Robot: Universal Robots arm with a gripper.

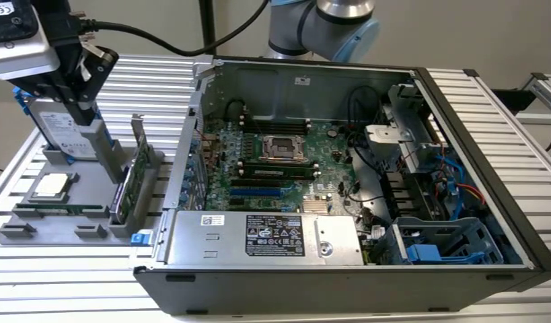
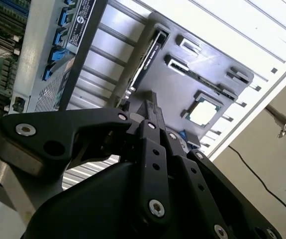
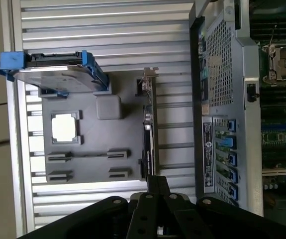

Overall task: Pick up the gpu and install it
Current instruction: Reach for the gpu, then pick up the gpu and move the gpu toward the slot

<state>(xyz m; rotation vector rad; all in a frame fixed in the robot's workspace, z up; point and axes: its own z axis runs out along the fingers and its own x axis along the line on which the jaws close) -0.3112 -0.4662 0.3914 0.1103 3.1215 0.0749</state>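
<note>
Starting at the exterior view's left, the pincer (image 1: pixel 81 101) hangs high over the grey tray (image 1: pixel 42 225) on the slatted worktop (image 1: pixel 78 269). Its black fingers are pressed together and hold nothing. In both wrist views the closed tips (image 3: pixel 157 181) (image 2: pixel 150 107) point down at the tray and are clear of everything on it.

Below them in the exterior view the silver hard drive (image 1: pixel 70 134) stands upright with its blue rails. The square processor (image 1: pixel 52 185) lies flat in its pocket just beside the drive, and the thin memory stick (image 1: pixel 60 207) lies nearer the tray's front.

Next comes the gpu (image 1: pixel 136 176), not yet lifted. It stands on edge in a slot along the tray's side nearest the computer case (image 1: pixel 347 289), with its silver bracket rising at the far end. The first wrist view shows the card edge-on as a thin dark line (image 3: pixel 147 134), and the pincer's tips sit near one end of it.

Further right the case lies open. Inside are the green motherboard (image 1: pixel 284 168) and, along the near wall, the silver power supply (image 1: pixel 257 239). The grey arm (image 1: pixel 320 23) rises behind the case.
</note>
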